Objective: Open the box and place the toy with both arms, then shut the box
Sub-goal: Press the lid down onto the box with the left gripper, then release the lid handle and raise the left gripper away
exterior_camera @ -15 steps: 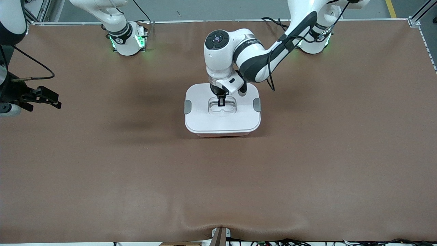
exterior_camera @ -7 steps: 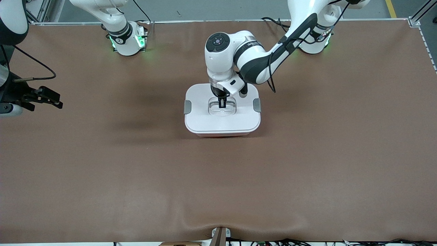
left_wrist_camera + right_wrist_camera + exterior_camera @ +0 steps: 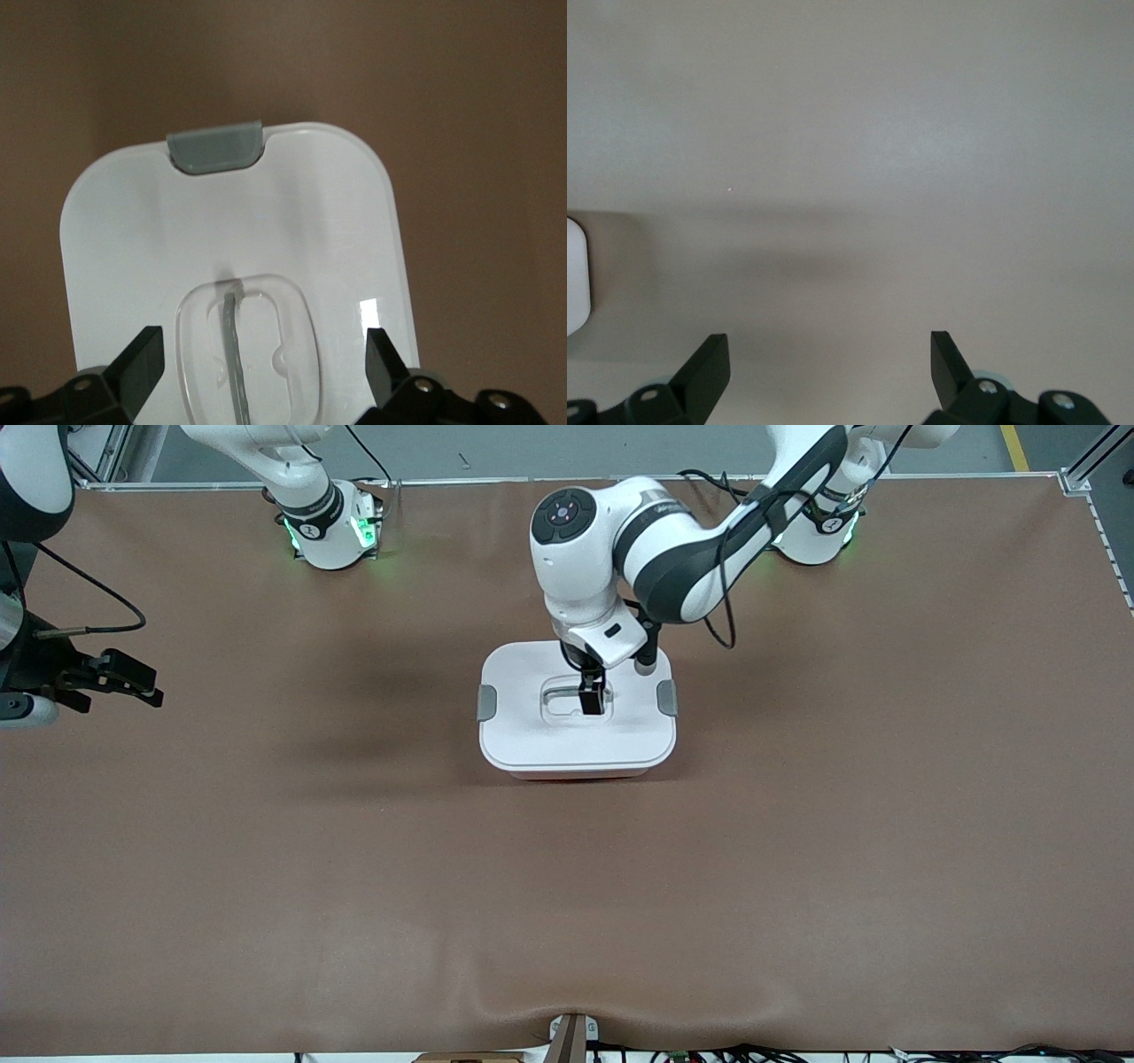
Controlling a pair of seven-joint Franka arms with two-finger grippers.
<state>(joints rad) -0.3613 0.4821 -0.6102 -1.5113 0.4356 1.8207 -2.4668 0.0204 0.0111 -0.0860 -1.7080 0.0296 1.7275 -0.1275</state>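
Closing step looked done: left gripper (image 3: 591, 701), fingers spread wide, hung over the white-lidded pale-pink plastic box (image 3: 577, 735) at table's centre; right gripper (image 3: 113, 675), likewise wide, waited at nine o'clock; next, retreat.

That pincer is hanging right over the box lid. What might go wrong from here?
The left pincer is open over the lid's handle; if it closes off-centre, it could miss the thin bar. Both grey clips lie flat against the box, so a pull might lift the whole box. The toy is nowhere in view. The right pincer waits at the table's edge.
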